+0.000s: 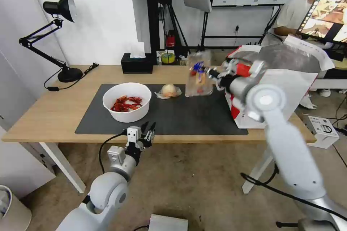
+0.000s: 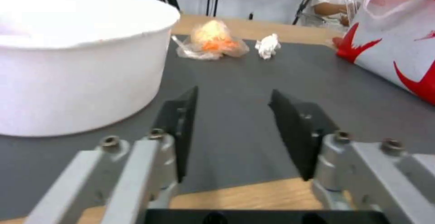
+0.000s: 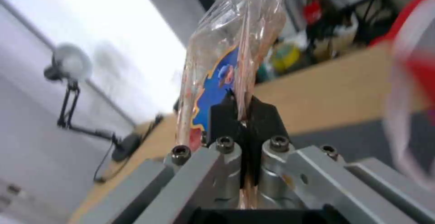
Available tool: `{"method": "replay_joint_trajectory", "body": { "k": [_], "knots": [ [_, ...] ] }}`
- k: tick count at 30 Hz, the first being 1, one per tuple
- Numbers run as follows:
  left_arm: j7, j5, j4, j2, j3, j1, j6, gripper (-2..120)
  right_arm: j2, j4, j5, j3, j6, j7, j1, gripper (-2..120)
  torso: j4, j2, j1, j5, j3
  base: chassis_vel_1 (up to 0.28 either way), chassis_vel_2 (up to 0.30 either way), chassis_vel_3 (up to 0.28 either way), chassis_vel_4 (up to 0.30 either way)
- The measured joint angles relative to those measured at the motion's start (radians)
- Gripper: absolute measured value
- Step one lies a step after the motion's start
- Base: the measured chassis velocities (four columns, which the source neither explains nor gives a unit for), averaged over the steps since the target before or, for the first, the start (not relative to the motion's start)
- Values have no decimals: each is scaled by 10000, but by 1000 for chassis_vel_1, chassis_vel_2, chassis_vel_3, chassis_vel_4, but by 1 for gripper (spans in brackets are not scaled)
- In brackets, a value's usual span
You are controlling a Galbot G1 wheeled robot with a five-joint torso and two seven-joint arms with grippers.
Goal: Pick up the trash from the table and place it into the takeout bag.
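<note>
Clear plastic bag (image 1: 198, 74) clamped in right gripper (image 1: 209, 73) above the mat (image 1: 202, 115) beside the takeout bag (image 1: 289, 90), left gripper (image 1: 150, 127) held open at table (image 1: 43, 115) edge.

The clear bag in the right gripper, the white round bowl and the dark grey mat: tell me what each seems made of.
The clear bag, pinched in the right gripper, looks like thin glossy plastic: you see through it, and it glints. The white round bowl looks matte, likely paper or plastic; its wall shows no shine. The dark grey mat looks flat and dull, perhaps felt or rubber.
</note>
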Motion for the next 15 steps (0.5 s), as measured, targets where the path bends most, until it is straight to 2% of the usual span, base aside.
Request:
{"method": "replay_joint_trajectory", "body": {
  "k": [2,3,4,7,9,15],
  "knots": [
    [-6,-21,-48,10,-69,-2,0,66,-206,49,11,275,136,168,231,0,0,-1,0,0,1,0,0,0,0],
    [-6,-21,-48,10,-69,-2,0,66,-206,49,11,275,136,168,231,0,0,-1,0,0,1,0,0,0,0],
    [-9,-33,-71,22,-99,4,0,73,-371,43,12,424,205,234,354,0,1,0,0,0,1,0,0,0,0],
    [-11,-41,-101,43,-125,27,0,79,-554,16,9,541,264,298,447,0,0,0,0,1,0,0,0,0,0],
    [-14,-51,-160,82,-173,93,0,92,-1022,-77,-46,790,451,446,629,0,1,0,0,1,1,0,0,0,0],
    [-19,-62,-190,87,-180,105,0,99,-1600,-393,-104,1092,738,574,934,0,0,-1,0,0,0,0,0,0,0]
  ]
}}
